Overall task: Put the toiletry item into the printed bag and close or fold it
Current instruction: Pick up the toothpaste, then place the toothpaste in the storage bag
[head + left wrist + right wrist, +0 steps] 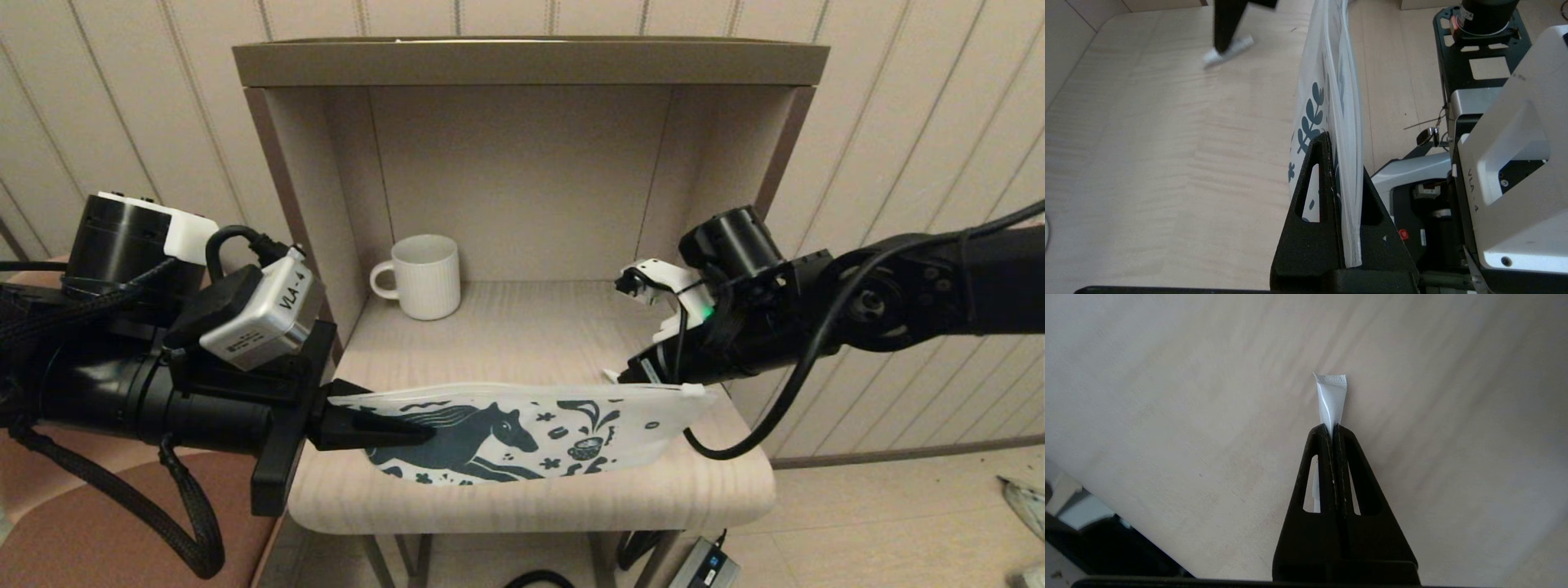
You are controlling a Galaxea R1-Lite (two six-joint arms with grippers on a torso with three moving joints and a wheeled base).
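The printed bag [522, 433], white with a dark teal horse, is held upright on its long edge over the front of the wooden table [531, 506]. My left gripper [375, 429] is shut on the bag's left end. In the left wrist view the bag [1331, 81] runs edge-on between the fingers of the left gripper [1344, 153]. My right gripper [624, 377] hovers just behind the bag's right end, shut on the toiletry item [1331, 396], a slim white stick poking out past the tips of the right gripper [1333, 430]. The item's tip [611, 376] peeks above the bag's top edge.
A white ribbed mug [424, 276] stands at the back left inside the open-fronted cubby, whose side walls [310, 204] flank the table. A grey power adapter [702, 563] lies on the floor under the table's front right.
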